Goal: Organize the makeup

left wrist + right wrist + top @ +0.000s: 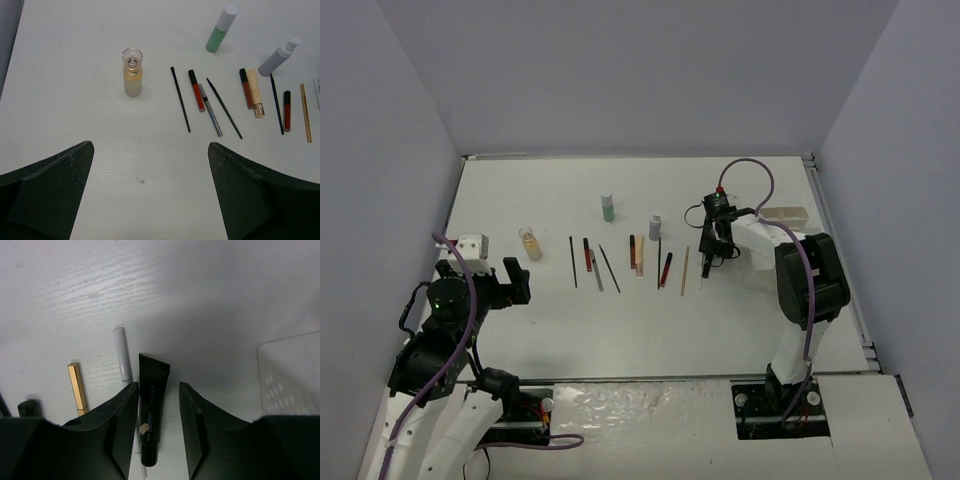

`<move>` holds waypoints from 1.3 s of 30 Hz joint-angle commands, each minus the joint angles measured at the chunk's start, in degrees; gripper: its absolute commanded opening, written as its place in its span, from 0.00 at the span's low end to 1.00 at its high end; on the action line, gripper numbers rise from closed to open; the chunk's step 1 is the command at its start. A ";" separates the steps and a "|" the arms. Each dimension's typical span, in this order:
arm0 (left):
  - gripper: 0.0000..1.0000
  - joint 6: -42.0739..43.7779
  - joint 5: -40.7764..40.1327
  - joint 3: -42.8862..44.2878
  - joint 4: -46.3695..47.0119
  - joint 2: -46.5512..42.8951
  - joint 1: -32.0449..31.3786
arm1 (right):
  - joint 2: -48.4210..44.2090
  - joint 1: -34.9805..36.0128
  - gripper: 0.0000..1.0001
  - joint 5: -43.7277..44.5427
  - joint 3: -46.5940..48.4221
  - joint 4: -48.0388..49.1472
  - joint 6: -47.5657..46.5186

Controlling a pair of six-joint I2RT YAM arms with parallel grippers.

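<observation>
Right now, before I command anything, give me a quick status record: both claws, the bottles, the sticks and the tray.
left claw: open, over bare table at near left
right claw: open, jaws either side of the black tube
black tube: lying flat at the row's right end
bottles: beige bottle, green bottle, grey bottle, all upright
sticks: lying in a row mid-table
tray: far right, beyond the right claw

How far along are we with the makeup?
Barely started: I see nothing in the tray. In hand: the right gripper is open astride the black tube, not yet closed on it. Left to do: the beige bottle, green bottle, grey bottle and sticks lie on the table; the left gripper is open and holds nothing.
</observation>
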 commanded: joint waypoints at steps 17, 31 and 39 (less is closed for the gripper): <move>0.97 -0.05 -0.35 0.98 3.86 1.57 -0.16 | -7.60 0.32 0.01 0.99 -0.31 3.19 -0.29; 0.97 -0.14 -1.57 1.07 3.57 1.44 -0.16 | -33.28 -3.17 0.00 26.72 -0.67 16.44 -11.72; 0.97 -0.33 -2.79 1.16 3.51 0.17 -0.16 | -33.68 -11.87 0.05 32.41 -6.52 39.88 -24.43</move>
